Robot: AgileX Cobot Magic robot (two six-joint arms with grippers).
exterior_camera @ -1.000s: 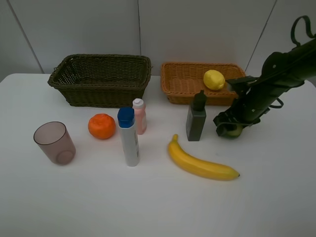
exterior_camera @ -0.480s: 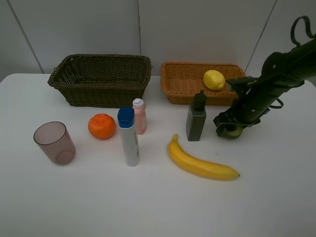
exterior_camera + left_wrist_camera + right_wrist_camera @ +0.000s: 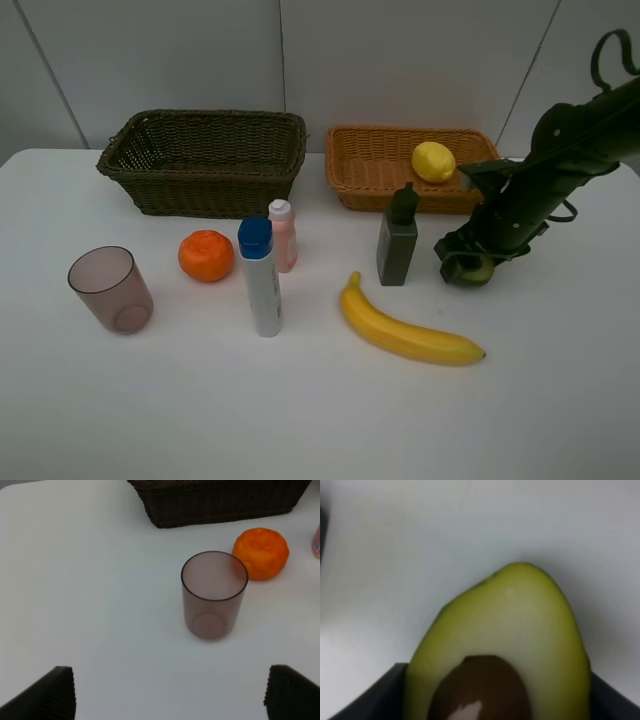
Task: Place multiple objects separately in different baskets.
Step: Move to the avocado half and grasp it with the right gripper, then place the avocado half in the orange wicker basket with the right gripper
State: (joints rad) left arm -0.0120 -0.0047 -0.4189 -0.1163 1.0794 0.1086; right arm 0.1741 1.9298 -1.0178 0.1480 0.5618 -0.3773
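While the avocado (image 3: 520,620) lay low on the counter (image 3: 320,410), just beside the green bottle (image 3: 398,245) and in front of the tan basket (image 3: 365,170), it was pinched by the right tool (image 3: 468,262). The left tool (image 3: 170,695) was held spread wide above the cup (image 3: 214,595), with nothing in it. Step judged: grasp made, lift not yet begun. A lemon (image 3: 433,161) was noted in the tan basket. Next, a lift clear of the bottle was called for, then a carry over a basket rim.
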